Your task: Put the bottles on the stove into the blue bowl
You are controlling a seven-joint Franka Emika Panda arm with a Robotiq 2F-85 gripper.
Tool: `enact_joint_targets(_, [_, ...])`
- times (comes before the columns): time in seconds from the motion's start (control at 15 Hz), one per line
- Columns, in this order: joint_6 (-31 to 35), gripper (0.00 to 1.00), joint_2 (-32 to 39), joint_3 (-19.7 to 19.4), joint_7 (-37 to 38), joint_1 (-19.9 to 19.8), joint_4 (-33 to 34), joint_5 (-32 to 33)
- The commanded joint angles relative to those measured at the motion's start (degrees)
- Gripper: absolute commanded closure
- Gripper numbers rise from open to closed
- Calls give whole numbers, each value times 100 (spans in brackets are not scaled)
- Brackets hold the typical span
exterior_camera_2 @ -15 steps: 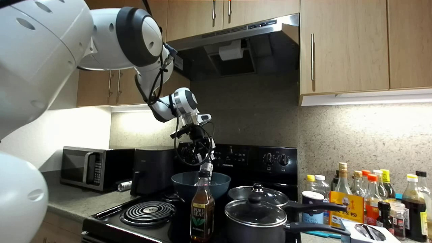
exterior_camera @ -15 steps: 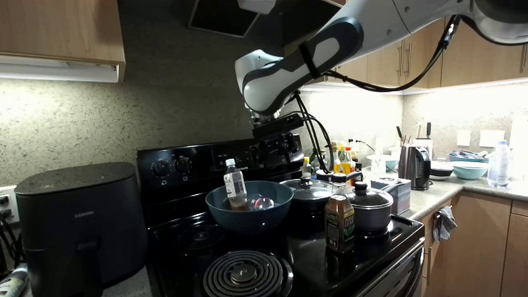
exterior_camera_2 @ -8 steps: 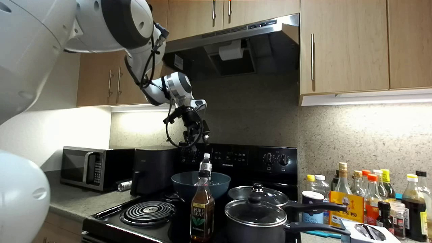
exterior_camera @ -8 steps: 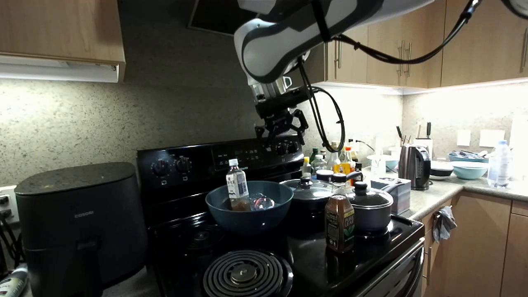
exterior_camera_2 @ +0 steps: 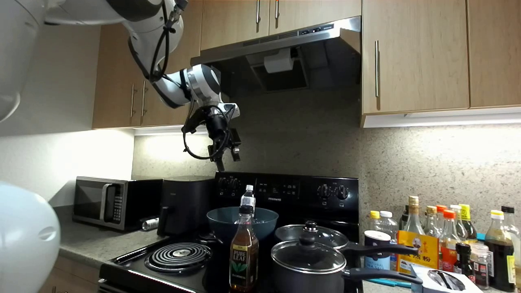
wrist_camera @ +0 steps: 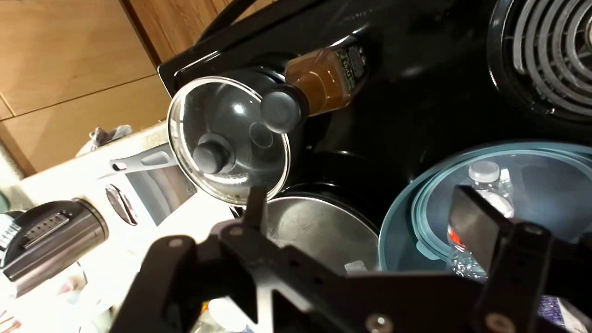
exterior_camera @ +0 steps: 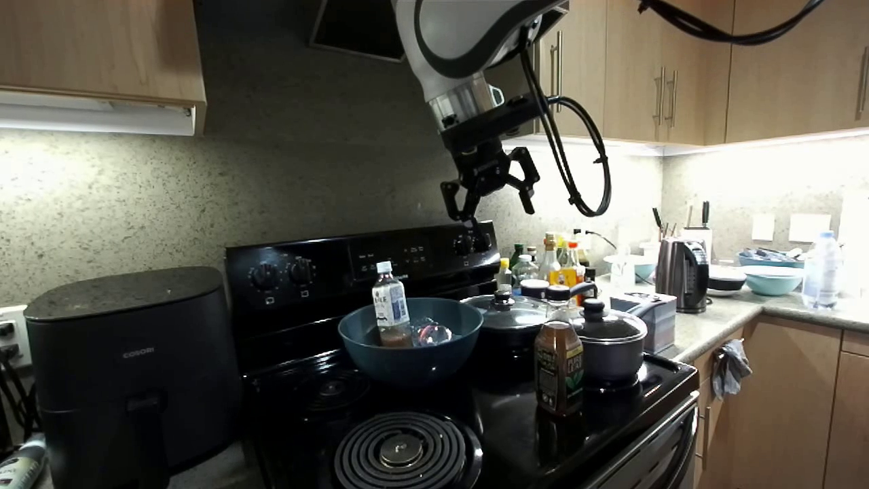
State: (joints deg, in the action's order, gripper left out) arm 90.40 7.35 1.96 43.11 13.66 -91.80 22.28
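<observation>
Brown bottle (exterior_camera_2: 244,263) reads PURE LEAF, air fryer (exterior_camera: 139,339) COSORI, canister (exterior_camera_2: 376,263) NATURAL (all capitals)

In exterior view: bowl (exterior_camera: 411,361) on stove (exterior_camera: 506,424); first bottle (exterior_camera: 390,305) stands slightly tilted in bowl; second bottle (exterior_camera: 433,334) also in bowl, toward right; coil burner (exterior_camera: 402,449) in front of bowl; control panel (exterior_camera: 363,263) behind bowl; air fryer (exterior_camera: 136,363) left of bowl; lidded pan (exterior_camera: 521,315) just right of bowl; lidded pot (exterior_camera: 615,353) farther right; tea bottle (exterior_camera: 559,372) on stove, right-front of bowl; gripper (exterior_camera: 499,216) higher than bowl, off to right

Both ext. views toward stove (exterior_camera: 504,428) from diff. angles, wrist view downward.
</observation>
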Motion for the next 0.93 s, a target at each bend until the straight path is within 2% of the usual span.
enact_joint_targets(0.0, [-25,0,50,140,9,-126,41,17])
enact_joint_targets(0.13, [-24,0,99,134,9,-126,46,18])
enact_joint_targets(0.33, [69,0,-167,127,-697,-275,-383,-374])
enact_joint_targets(0.47, [41,0,-297,60,-850,-399,-668,-610])
enact_joint_targets(0.87, [30,0,-566,-149,-414,-789,-1377,-199])
